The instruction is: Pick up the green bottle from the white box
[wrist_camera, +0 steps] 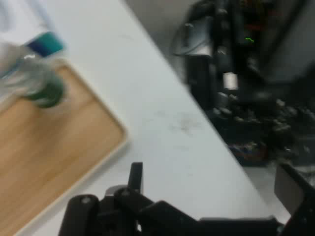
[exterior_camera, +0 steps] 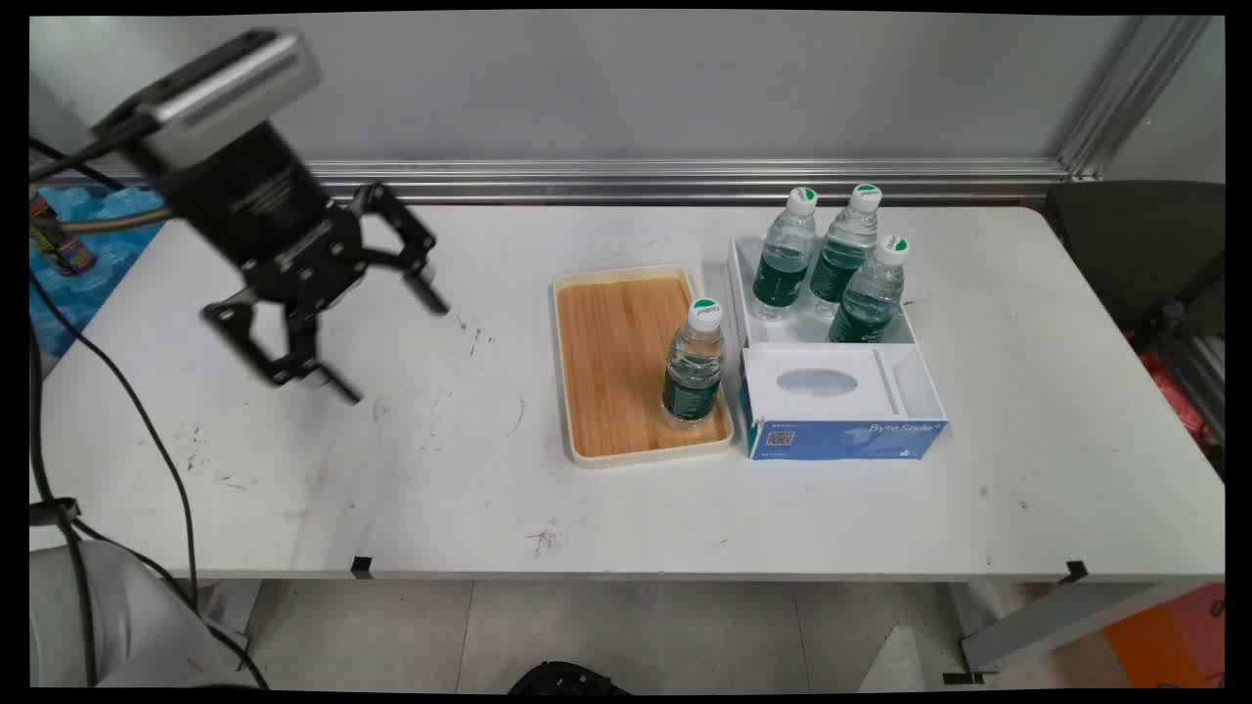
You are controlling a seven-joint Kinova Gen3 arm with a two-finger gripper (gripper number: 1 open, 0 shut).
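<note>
White table (exterior_camera: 626, 508) lay bare up front, and the claw (exterior_camera: 337, 328) hung wide open, holding nothing, far from the light, slippery bottle (exterior_camera: 693, 364) on the tray (exterior_camera: 611, 362).

Main looks down; hand nearer; both share tray (exterior_camera: 616, 362) (wrist_camera: 54, 157).

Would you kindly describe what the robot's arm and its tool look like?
The tool is black, a boxy body carrying two open linkage frames that end in slim fingers. Faint pale lettering marks the body. Above it sits a silver-grey camera module with a dark top. Black cables hang from the arm and trail over the white table.
</note>
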